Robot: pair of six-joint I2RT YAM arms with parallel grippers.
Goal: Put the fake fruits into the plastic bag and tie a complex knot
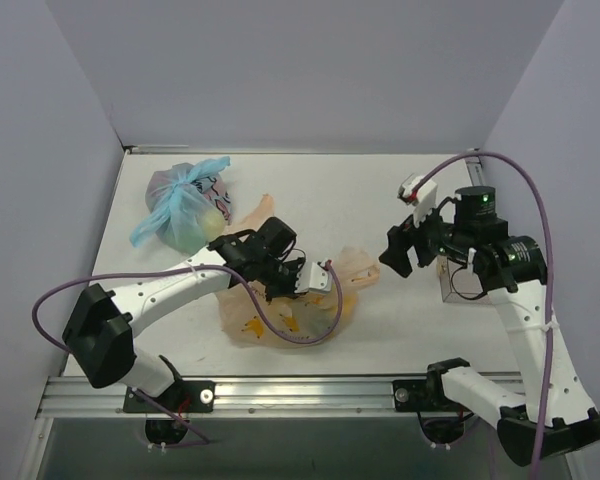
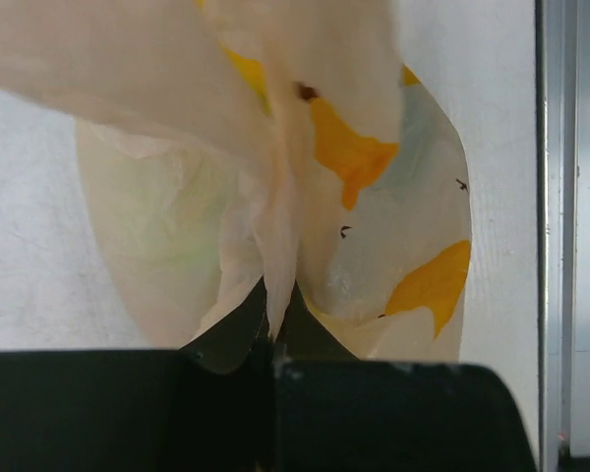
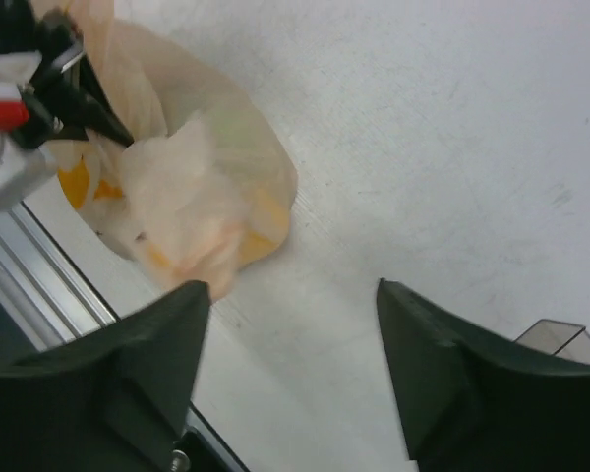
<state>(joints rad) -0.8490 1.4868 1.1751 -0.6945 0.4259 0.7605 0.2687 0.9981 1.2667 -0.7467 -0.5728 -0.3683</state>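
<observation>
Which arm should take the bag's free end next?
Right, probably. The left gripper is shut on the plastic bag; the right gripper is open, empty, facing its bunched end.

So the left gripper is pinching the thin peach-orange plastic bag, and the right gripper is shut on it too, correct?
Not quite. The left gripper is pinching the thin peach-orange plastic bag, but the right gripper is open and empty: the right wrist view shows its fingers spread above the white table, apart from the bag.
</observation>
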